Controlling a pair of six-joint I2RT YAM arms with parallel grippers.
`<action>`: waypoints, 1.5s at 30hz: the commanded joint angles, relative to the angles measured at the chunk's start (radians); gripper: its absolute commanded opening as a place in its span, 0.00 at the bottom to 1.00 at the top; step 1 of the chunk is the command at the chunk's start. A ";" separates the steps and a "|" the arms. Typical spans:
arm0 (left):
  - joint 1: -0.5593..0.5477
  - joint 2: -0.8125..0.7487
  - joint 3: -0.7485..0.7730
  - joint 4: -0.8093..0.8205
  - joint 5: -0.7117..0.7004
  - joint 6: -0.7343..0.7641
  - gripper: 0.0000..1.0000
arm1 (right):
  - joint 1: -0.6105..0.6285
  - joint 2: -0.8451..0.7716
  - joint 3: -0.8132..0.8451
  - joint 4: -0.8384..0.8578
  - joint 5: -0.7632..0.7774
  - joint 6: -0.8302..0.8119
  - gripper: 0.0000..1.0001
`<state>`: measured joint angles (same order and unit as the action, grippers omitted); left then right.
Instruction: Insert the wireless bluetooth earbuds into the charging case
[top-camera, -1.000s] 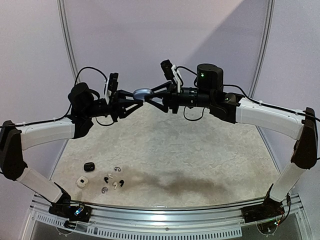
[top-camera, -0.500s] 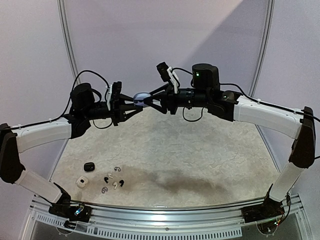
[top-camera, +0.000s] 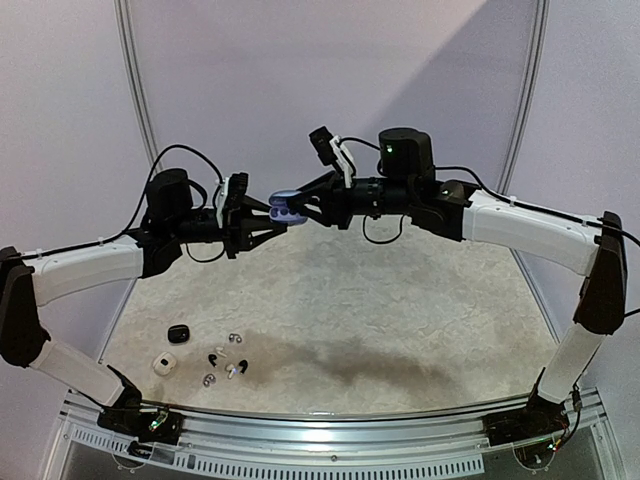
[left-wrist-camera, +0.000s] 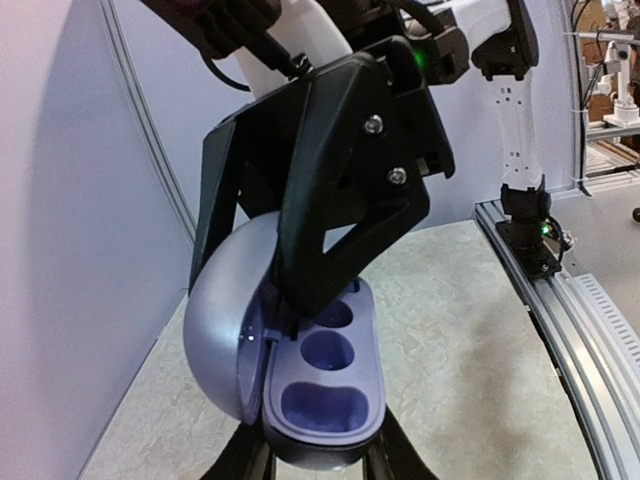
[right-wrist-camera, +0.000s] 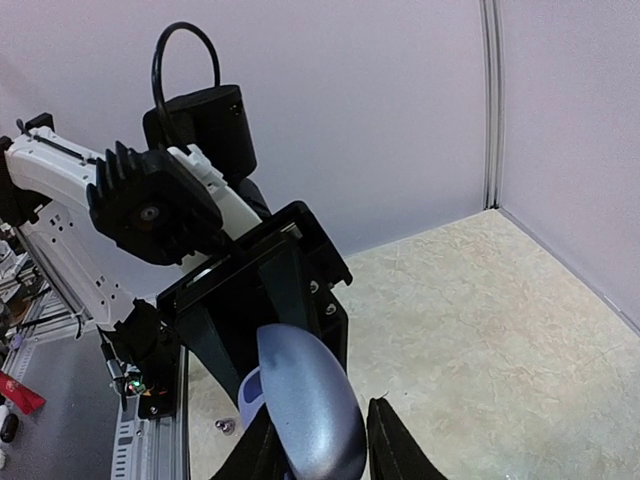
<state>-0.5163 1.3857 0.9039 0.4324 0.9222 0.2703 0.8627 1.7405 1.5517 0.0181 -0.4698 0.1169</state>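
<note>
Charging case: held in mid-air between both arms with the lid swung open. Its recesses are empty in the left wrist view. It is probably lifted so each arm can grip one half.
Left gripper: fingers pinch the case's base from underneath.
Right gripper: fingers clamp the case's lid, apparently to hold it back.
Earbuds: loose on the table, well below the case. None are inside it.
Writing: none readable on the case or either gripper.

High rear overview; opposed wrist close-ups (shared: the open case).
</note>
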 joint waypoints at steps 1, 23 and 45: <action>-0.022 -0.013 0.007 -0.038 0.092 0.090 0.00 | -0.010 0.031 0.033 -0.050 -0.015 0.013 0.26; -0.018 -0.020 -0.023 -0.024 0.037 0.009 0.60 | -0.010 0.021 0.020 -0.028 -0.068 0.011 0.09; 0.000 0.037 0.062 -1.205 -0.738 0.258 0.69 | -0.012 -0.150 -0.233 -0.018 0.350 -0.024 0.10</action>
<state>-0.5152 1.3331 0.9348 -0.5575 0.4522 0.5835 0.8516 1.6436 1.3613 0.0082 -0.1734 0.1017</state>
